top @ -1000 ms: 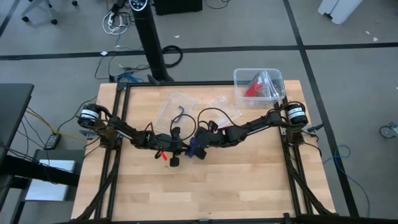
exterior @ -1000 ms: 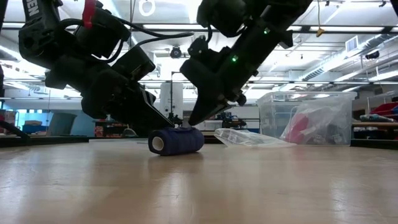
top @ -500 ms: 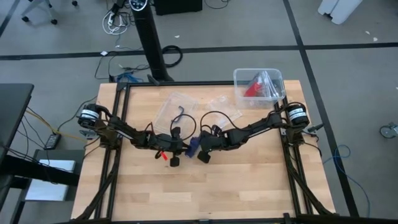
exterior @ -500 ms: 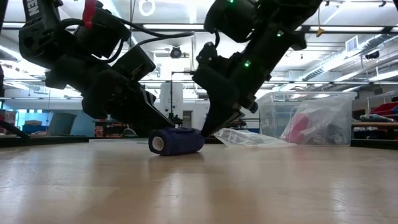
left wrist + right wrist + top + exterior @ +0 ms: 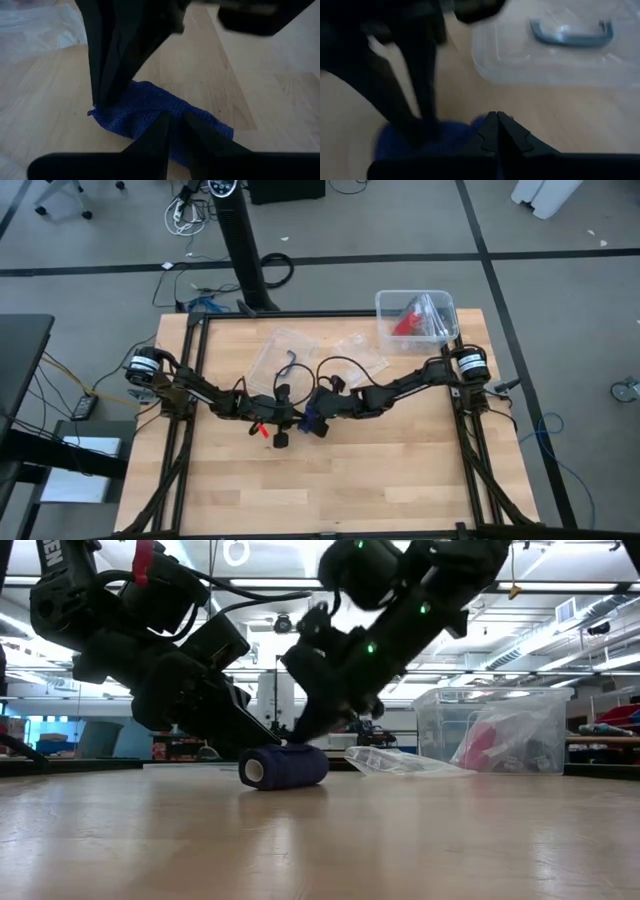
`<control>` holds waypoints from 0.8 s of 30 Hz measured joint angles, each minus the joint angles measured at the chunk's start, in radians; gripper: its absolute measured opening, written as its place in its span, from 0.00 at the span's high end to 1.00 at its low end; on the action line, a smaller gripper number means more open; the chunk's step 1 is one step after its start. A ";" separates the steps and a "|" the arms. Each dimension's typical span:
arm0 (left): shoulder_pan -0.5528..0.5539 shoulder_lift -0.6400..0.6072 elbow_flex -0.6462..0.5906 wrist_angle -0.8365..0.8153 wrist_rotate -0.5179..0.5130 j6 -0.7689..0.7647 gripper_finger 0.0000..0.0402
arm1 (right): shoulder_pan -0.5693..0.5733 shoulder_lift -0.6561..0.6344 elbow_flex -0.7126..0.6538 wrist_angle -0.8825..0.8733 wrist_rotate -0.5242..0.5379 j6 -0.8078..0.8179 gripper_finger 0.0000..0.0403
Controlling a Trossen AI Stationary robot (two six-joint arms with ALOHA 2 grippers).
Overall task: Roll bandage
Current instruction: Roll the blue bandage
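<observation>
The bandage is a small dark blue roll lying on its side on the wood at mid-table. My left gripper reaches in from the table's left, slanting down, and is shut on the roll. My right gripper comes from the table's right, its fingers shut, their tips down on the roll's far end. In the right wrist view the shut fingers stand over the blue roll. My left gripper pinches the roll's outer fabric near its middle between its two fingers, which show only a narrow gap. The fingers slant down from the table's left. The roll lies on the table. My right gripper touches the roll's far end from above with its shut fingertips, slanting down from the table's right. The roll stays on the wood under them.
A clear plastic bin with a red item stands at the far right corner. Clear plastic bags and a clear lid with a grey handle lie beyond the roll. The near half of the table is bare wood.
My right gripper swung off the roll toward the table's right and near edge, dipped beside the roll, then came back up and over onto its top, tipping further down. The roll and my left gripper stayed where they were.
</observation>
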 joint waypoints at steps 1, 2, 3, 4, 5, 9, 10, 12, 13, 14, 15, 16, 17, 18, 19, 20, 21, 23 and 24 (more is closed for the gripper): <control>0.000 0.000 0.000 0.000 0.000 0.000 0.87 | 0.000 0.008 0.000 -0.005 -0.006 0.006 1.00; 0.000 0.000 0.000 0.000 0.000 0.000 0.87 | -0.001 0.012 0.000 -0.003 -0.014 0.010 1.00; 0.000 0.000 0.000 0.000 0.000 0.000 0.87 | -0.001 0.012 0.000 -0.008 -0.020 0.015 1.00; 0.000 0.000 0.000 0.000 0.000 0.000 0.87 | -0.001 0.012 0.002 -0.014 -0.028 0.020 1.00; 0.000 0.000 0.000 0.000 0.000 0.000 0.87 | 0.003 0.012 0.002 -0.023 -0.033 0.023 1.00; 0.000 0.000 0.001 0.000 -0.002 -0.012 0.87 | 0.021 0.006 0.004 -0.065 -0.028 0.031 1.00; 0.000 0.000 0.001 0.000 -0.002 -0.012 0.87 | 0.023 0.006 0.004 -0.071 -0.025 0.032 1.00; 0.000 0.000 0.001 0.000 -0.003 -0.012 0.87 | 0.027 0.006 0.004 -0.072 -0.013 0.032 1.00; 0.000 0.000 0.001 0.000 -0.003 -0.013 0.87 | 0.029 0.004 0.003 -0.069 0.001 0.031 1.00; 0.000 0.000 0.001 -0.001 -0.003 -0.015 0.87 | 0.030 0.000 0.002 -0.069 0.009 0.027 1.00; 0.000 0.000 0.001 -0.001 -0.004 -0.015 0.87 | 0.029 -0.006 0.001 -0.070 0.013 0.021 1.00; 0.000 0.000 0.001 -0.002 -0.004 -0.015 0.87 | 0.029 -0.012 0.000 -0.073 0.020 0.015 1.00; 0.000 0.000 0.000 -0.003 -0.005 -0.015 0.87 | 0.028 -0.019 -0.001 -0.074 0.031 0.007 1.00; 0.000 -0.001 0.000 -0.005 -0.005 -0.016 0.87 | 0.027 -0.026 -0.001 -0.072 0.042 0.000 1.00; 0.000 -0.001 0.000 -0.005 -0.006 -0.015 0.87 | 0.021 -0.031 -0.001 -0.067 0.050 -0.009 1.00; 0.000 -0.001 0.000 -0.005 -0.007 -0.015 0.87 | 0.014 -0.034 -0.001 -0.057 0.054 -0.019 1.00; 0.000 0.000 0.000 -0.003 -0.006 -0.016 0.87 | 0.004 -0.034 -0.001 -0.049 0.052 -0.027 1.00; 0.000 0.000 0.000 -0.002 -0.007 -0.016 0.87 | -0.021 -0.034 -0.001 -0.031 0.038 -0.037 1.00; 0.000 0.000 0.000 -0.003 -0.007 -0.016 0.87 | -0.034 -0.034 -0.001 -0.013 0.012 -0.041 1.00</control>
